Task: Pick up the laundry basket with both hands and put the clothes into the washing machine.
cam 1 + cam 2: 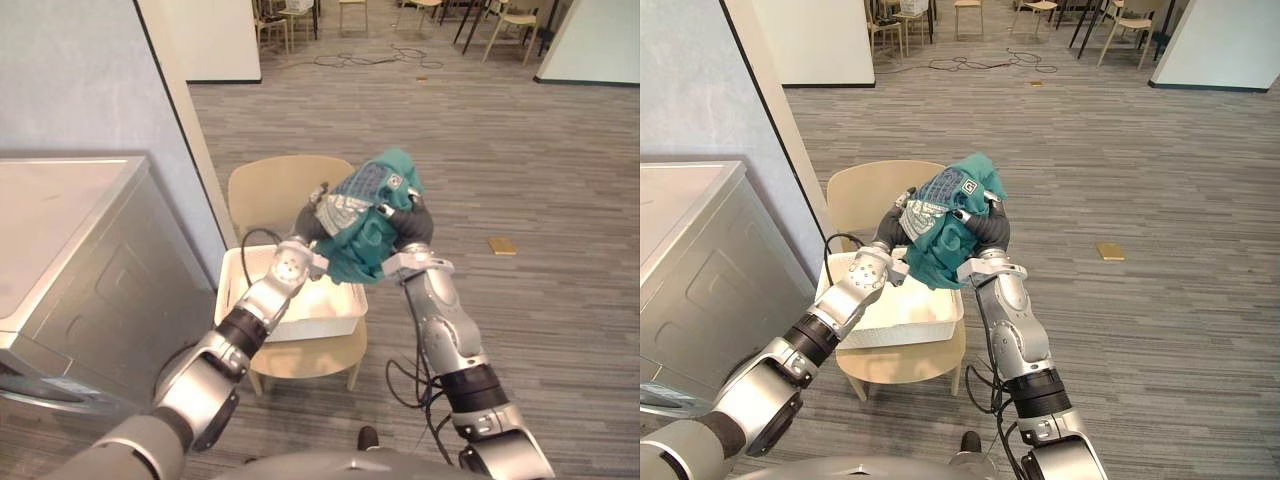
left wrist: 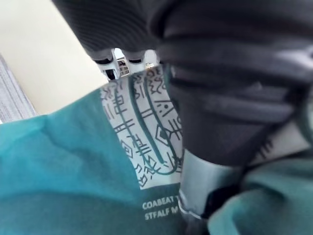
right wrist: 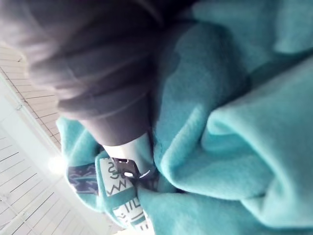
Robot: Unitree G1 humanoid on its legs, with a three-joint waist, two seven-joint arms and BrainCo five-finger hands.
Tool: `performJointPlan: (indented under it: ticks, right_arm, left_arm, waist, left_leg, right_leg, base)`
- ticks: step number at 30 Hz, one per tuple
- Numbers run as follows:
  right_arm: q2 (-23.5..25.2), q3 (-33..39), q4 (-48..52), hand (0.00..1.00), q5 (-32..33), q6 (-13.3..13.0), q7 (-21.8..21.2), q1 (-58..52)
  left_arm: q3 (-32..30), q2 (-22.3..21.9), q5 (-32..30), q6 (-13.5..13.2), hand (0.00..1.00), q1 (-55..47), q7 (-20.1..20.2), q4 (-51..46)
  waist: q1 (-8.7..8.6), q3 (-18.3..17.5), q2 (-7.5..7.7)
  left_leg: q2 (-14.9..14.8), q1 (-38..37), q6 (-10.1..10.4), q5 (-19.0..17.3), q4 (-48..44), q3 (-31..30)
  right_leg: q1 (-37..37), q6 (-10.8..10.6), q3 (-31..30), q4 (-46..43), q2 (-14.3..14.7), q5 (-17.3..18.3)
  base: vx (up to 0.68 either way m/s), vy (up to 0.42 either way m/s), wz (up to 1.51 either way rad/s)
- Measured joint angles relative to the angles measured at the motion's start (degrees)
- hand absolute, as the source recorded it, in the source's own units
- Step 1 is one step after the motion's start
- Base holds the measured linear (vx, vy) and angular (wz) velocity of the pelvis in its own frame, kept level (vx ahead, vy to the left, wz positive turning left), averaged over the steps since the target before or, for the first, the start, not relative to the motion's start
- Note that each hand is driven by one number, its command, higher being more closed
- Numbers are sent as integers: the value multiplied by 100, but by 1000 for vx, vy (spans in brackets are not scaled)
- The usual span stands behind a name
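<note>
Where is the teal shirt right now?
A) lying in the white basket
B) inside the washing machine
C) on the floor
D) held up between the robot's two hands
D: the teal shirt is bunched between the left hand and right hand, above the white basket.

We see the basket [image 1: 300,325] on the chair [image 1: 265,190], right in front of us. The clothes [image 1: 372,215] are up above the basket's far right corner, between the left hand [image 1: 310,222] and the right hand [image 1: 412,228]. The washing machine [image 1: 80,270] stands left of the chair, by the wall [image 1: 90,80]. More chairs [image 1: 518,22] stand far behind.
</note>
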State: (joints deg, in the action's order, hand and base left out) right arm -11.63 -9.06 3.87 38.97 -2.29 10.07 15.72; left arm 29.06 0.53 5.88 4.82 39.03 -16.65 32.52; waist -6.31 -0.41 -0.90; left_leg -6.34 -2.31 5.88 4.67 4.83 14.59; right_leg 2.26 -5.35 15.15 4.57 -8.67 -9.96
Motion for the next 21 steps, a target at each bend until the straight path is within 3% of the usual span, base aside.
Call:
performJointPlan:
  ticks: [6, 7, 21]
  right_arm:
    - [-2, -48, 59, 100, 154, -9, 4, 0]
    - [-8, -52, 71, 100, 169, -9, 4, 1]
    - [-1, -158, 207, 100, 237, -162, 6, 1]
  left_arm:
    - [277, -76, -50, 18, 0, 227, 78, -1]
    - [287, -80, -48, 18, 100, 233, 78, -1]
    - [506, -140, 82, 12, 100, 242, 62, -179]
  waist:
    - [-23, 2, 18]
    - [-30, 3, 20]
    - [-42, 19, 143]
  left_leg:
    - [-1, 5, 0, 0, -1, -19]
    - [-1, 5, 0, 0, -1, -19]
    - [-4, -2, 0, 0, -7, -25]
  right_leg:
    - [1, -6, 9, 0, 2, 8]
    - [1, -3, 9, 0, 2, 6]
    - [-10, 19, 10, 0, 4, -11]
  base:
    - [-1, -2, 1]
    - [0, 0, 0]
    - [0, 0, 0]
